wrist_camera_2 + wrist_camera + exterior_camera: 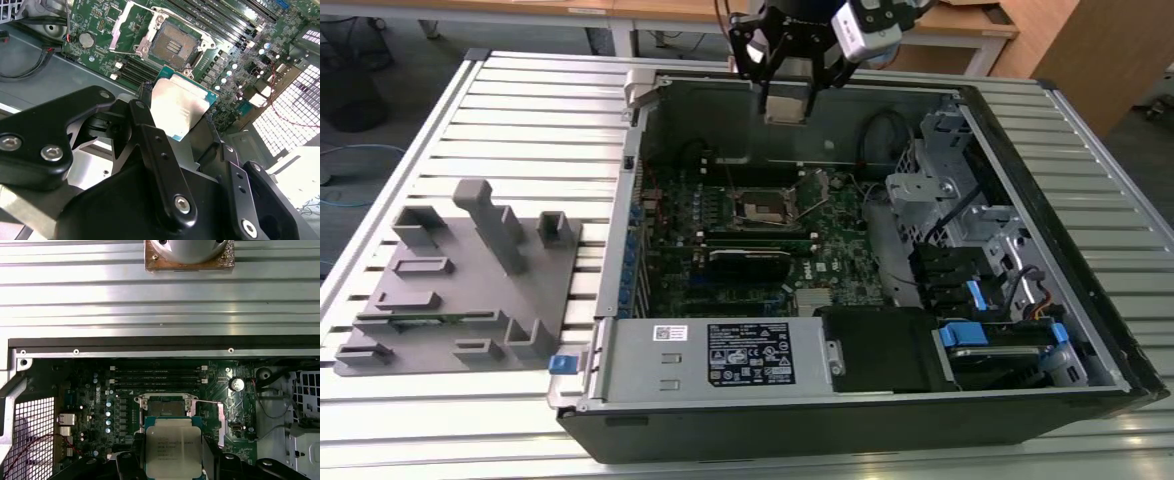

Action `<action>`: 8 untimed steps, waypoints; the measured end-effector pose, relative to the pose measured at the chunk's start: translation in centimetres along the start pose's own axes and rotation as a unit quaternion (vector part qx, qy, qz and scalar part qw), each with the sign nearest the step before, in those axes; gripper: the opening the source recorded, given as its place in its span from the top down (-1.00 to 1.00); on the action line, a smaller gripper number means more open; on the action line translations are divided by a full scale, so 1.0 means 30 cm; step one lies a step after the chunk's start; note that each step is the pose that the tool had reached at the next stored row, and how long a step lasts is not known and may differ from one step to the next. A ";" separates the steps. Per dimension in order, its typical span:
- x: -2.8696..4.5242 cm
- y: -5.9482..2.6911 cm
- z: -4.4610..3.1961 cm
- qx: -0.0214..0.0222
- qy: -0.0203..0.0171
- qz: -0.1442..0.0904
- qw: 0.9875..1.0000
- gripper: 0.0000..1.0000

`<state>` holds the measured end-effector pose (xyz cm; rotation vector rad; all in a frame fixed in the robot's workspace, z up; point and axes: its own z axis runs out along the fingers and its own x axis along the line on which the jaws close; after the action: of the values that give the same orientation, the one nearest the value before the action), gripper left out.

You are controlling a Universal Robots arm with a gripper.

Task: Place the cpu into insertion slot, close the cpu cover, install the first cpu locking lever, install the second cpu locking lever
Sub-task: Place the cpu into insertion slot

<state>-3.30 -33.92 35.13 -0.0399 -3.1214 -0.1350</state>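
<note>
My gripper [785,98] hangs over the far wall of the open computer case, shut on the cpu [785,106], a flat square chip with a dull metal top. Both wrist views show black fingers [146,122] pressing on two opposite edges of the cpu [179,107] [172,450]. The insertion slot [761,205] [174,45] [165,409] lies bare on the green board, well below and ahead of the chip. The silvery cpu cover [116,37] stands swung open beside the slot.
A label-bearing power supply box [720,355] fills the case's near side. Drive bays with blue tabs [987,335] stand at the exterior view's right. Long memory slots [225,25] run beside the socket. A grey parts fixture [454,280] rests on the slatted table [520,100].
</note>
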 end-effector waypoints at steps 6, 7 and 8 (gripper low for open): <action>0.000 -0.001 0.008 0.000 0.000 0.000 1.000 -0.08; 0.000 -0.001 0.017 0.000 0.000 0.000 1.000 -0.08; -0.001 -0.002 0.025 0.000 0.000 0.000 1.000 -0.08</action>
<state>-3.30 -33.92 34.37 -0.0398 -3.1214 -0.1347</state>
